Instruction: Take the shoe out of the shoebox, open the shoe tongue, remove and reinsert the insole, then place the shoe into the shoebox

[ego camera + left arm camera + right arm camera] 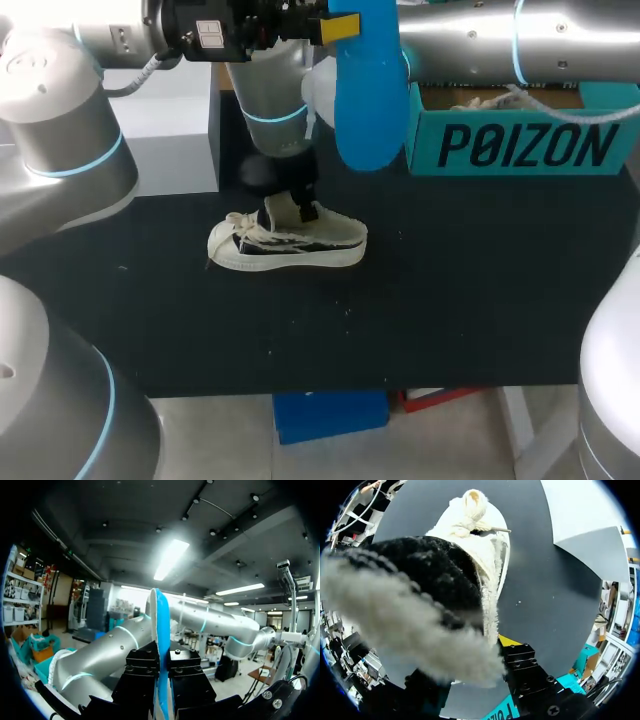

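Our low-top shoe [300,250] lies on its sole on the black tabletop [450,300], toe toward our left arm's side. It is cream canvas with black side panels, frayed edges and loose pale laces. Our right tool [292,198] reaches down onto it and pinches the shoe tongue [280,212], which stands upright. Our left tool [162,656] is raised well above the tabletop and clamped narrowly on the insole [365,100], which is bright blue on one face and white on the other. The teal shoebox [520,145] sits at the far right of the tabletop, well apart from the shoe.
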Motion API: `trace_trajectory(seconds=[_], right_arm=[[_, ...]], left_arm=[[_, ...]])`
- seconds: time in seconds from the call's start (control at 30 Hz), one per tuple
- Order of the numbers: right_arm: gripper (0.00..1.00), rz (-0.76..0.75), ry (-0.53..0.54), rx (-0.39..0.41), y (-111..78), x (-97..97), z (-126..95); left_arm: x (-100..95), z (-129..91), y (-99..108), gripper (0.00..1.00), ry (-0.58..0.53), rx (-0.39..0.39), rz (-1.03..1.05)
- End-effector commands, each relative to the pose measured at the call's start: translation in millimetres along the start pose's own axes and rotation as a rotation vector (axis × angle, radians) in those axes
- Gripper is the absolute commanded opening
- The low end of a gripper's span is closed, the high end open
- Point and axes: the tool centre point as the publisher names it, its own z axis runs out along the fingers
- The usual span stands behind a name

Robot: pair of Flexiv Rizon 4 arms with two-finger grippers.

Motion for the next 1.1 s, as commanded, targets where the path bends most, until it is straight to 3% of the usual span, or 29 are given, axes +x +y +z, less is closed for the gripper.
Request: trace_trajectory(seconds=[0.03,0.1,0.83,1.1], right_arm=[[0.21,0.019,0.008,-0.015,5.5,-0.5,5.8],[0.0,0.042,0.02,-0.093,8.4,0.7,7.2],[0.0,0.042,0.02,-0.093,8.4,0.7,7.2],[0.0,0.158,-0.056,-0.077,-25.5,-7.9,-35.6]], left_arm=[[-0.1,1.2,0.8,0.0,-0.003,0.002,0.002],[-0.1,1.2,0.8,0.0,-0.003,0.002,0.002],[-0.1,1.2,0.8,0.0,-0.003,0.002,0.002],[-0.1,1.2,0.8,0.0,-0.003,0.002,0.002]])
